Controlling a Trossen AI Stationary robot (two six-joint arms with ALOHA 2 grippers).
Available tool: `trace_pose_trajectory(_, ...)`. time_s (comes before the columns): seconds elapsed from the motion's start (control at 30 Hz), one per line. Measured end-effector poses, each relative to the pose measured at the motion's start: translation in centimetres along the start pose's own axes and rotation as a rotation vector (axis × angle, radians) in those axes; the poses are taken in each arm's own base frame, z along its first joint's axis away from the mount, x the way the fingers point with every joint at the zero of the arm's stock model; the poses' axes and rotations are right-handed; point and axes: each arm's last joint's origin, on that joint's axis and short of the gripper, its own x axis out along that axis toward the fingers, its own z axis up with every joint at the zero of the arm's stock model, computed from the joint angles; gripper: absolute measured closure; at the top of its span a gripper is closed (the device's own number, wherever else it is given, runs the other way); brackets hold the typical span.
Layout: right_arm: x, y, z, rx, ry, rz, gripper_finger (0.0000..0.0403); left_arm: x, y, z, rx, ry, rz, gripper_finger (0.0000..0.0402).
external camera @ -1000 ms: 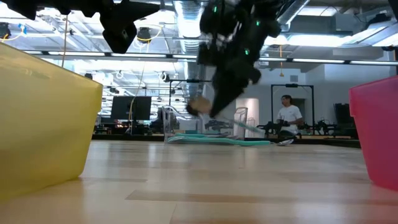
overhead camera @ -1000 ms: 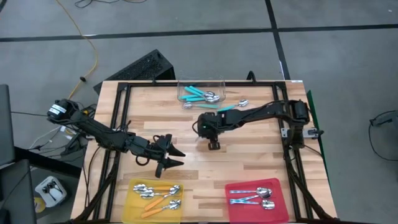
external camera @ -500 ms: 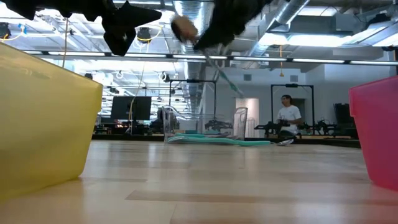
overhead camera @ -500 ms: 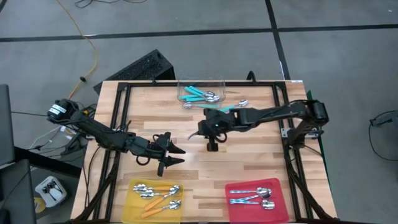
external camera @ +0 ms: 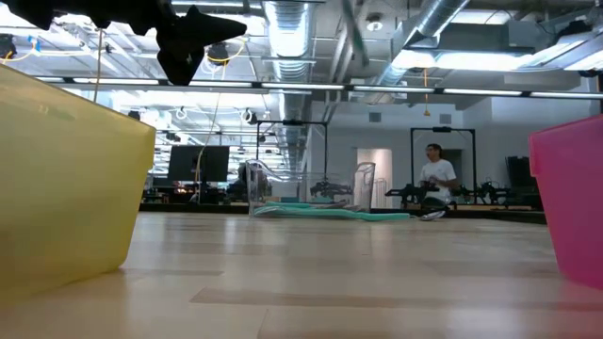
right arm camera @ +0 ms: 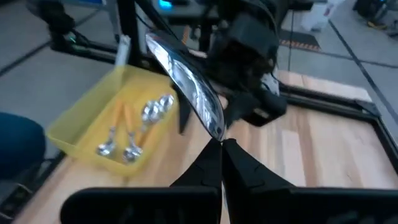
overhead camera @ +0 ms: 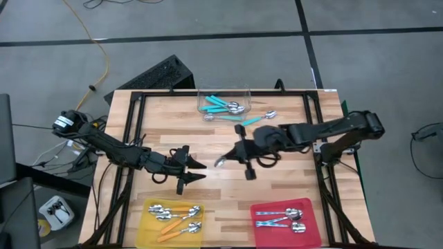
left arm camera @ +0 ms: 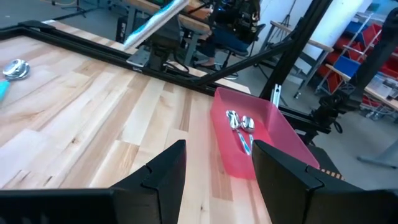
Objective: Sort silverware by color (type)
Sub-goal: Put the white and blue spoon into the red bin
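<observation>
The right gripper (overhead camera: 242,149) hangs over the middle of the table, fingers clamped on a blue-and-white-handled spoon (overhead camera: 229,154) — its shiny bowl juts toward the left arm. The left gripper (overhead camera: 192,170) hovers nearby with its fingers parted and holding nothing. Orange-handled spoons (overhead camera: 173,214) lie in the yellow tray (overhead camera: 148,228), silver spoons (overhead camera: 282,218) in the red tray (overhead camera: 261,233). Teal spoons (overhead camera: 223,106) sit in the clear tub (overhead camera: 205,94), one other spoon (overhead camera: 261,117) just beside it.
</observation>
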Motion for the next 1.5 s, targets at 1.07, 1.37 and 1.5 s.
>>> trace_pose_trajectory(1.07,-12.8,10.6,1.9,0.102,-0.069,0.361,0.0379,0.0,0.1,0.0,0.024,-0.010,0.024,0.0235)
trace_pose_trajectory(1.37,-13.6,13.4,1.1,0.256,0.028,0.462,0.0379,0.0,0.1,0.0,0.024,-0.010,0.024,0.0235)
trace_pose_trajectory(1.5,-13.8,14.4,0.7,0.317,0.075,0.474,0.0379,0.0,0.1,0.0,0.024,-0.010,0.025,0.0235)
